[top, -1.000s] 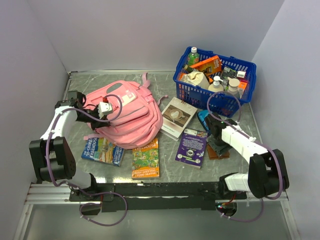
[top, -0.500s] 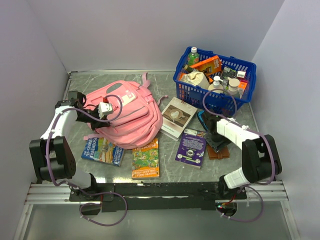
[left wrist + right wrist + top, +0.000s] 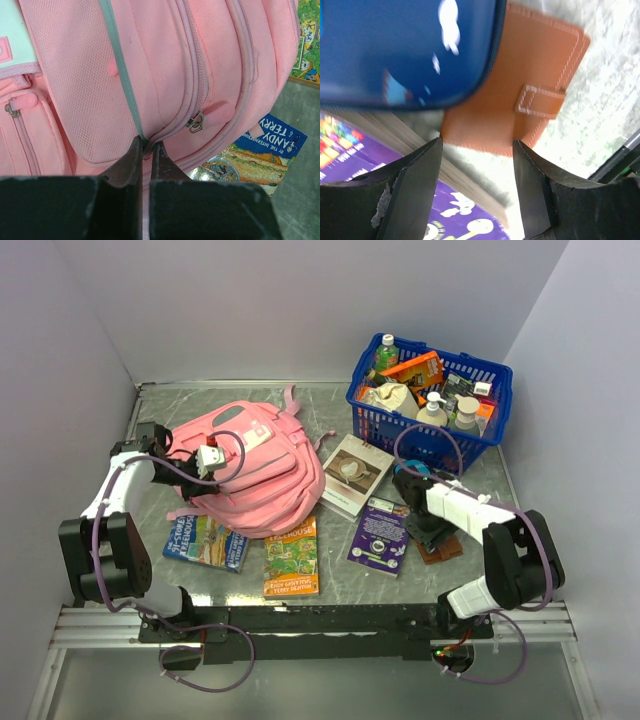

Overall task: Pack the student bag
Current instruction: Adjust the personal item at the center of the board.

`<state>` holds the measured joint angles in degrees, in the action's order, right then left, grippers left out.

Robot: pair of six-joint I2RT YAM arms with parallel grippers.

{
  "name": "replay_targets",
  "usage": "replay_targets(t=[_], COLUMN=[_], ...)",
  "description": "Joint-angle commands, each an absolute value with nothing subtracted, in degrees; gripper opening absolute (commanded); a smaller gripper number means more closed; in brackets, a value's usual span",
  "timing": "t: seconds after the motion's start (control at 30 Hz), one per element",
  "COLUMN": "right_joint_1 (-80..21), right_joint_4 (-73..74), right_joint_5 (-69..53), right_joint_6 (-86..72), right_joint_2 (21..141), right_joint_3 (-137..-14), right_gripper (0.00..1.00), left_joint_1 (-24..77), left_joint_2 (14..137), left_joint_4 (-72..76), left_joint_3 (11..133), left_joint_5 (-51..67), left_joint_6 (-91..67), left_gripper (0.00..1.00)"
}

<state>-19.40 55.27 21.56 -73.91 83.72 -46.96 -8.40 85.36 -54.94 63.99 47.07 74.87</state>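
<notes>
left gripper (image 3: pixel 146 148) has jaws pinched shut on a seam of the student bag (image 3: pixel 250 465) left of the blue basket (image 3: pixel 400 430); right gripper (image 3: pixel 477 145), jaws open over the orange wallet (image 3: pixel 520 85) in front of that basket, should lower straight, clearing the blue case (image 3: pixel 405 45).

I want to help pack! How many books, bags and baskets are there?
Books: 4 (blue book, orange book, white book, purple book)
Bags: 1 (pink backpack)
Baskets: 1 (blue basket)
Total: 6
</notes>
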Motion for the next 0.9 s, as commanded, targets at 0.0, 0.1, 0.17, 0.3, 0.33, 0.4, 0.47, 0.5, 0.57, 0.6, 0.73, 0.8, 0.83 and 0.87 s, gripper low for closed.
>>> replay_targets(t=[0.0,0.1,0.17,0.3,0.33,0.4,0.47,0.5,0.57,0.6,0.73,0.8,0.83,0.87], right_joint_1=[-21.7,-21.7,-21.6,-21.4,-21.3,-20.9,-20.7,-20.8,-20.7,-20.7,-20.4,-20.2,-20.3,-20.2], right_joint_4=[57.9,60.6,62.0,62.8,62.6,62.2,61.9,61.7,61.3,60.6,59.2,58.8,59.0,59.3], right_joint_5=[20.4,22.8,24.8,27.2,27.3,27.2,27.1,27.1,27.0,27.1,26.1,26.0,25.9,26.4], right_joint_6=[-75.3,-75.1,-75.0,-74.0,-73.8,-73.5,-73.4,-73.6,-74.0,-74.0,-74.3,-74.4,-74.7,-75.1], right_joint_2=[79.8,80.2,80.7,82.5,83.9,85.5,87.5,88.1,89.1,89.3,88.8,88.6,88.7,88.6], right_joint_3=[-44.7,-47.4,-50.2,-54.3,-55.3,-55.9,-55.9,-55.8,-54.4,-53.8,-50.2,-49.1,-48.3,-48.1], right_gripper=[0.65,0.65,0.65,0.65,0.65,0.66,0.65,0.65,0.65,0.65,0.64,0.64,0.64,0.64], left_joint_1=[-8.8,-8.8,-8.8,-8.8,-8.8,-8.8,-8.8,-8.7,-8.8,-8.8,-8.8,-8.8,-8.8,-8.8], left_joint_2=[85.9,86.0,86.0,85.9,85.8,85.8,86.0,85.9,85.9,85.9,86.3,86.7,86.7,86.8], left_joint_4=[-57.5,-57.7,-57.9,-58.0,-58.0,-57.8,-58.0,-58.2,-58.1,-58.0,-58.0,-57.9,-57.9,-58.0], left_joint_3=[64.2,64.5,64.7,64.8,64.8,64.7,64.8,64.9,64.9,64.8,65.0,65.0,65.0,65.0], left_joint_5=[46.4,46.4,46.5,46.4,46.4,46.4,46.4,46.3,46.0,45.9,45.9,46.1,46.1,46.1], left_joint_6=[75.4,75.3,75.4,75.4,75.3,75.3,75.2,75.3,75.2,75.2,75.1,75.1,75.1,75.0], left_gripper=[0.01,0.01,0.01,0.01,0.01,0.01,0.01,0.01,0.01,0.01,0.01,0.01,0.01,0.01])
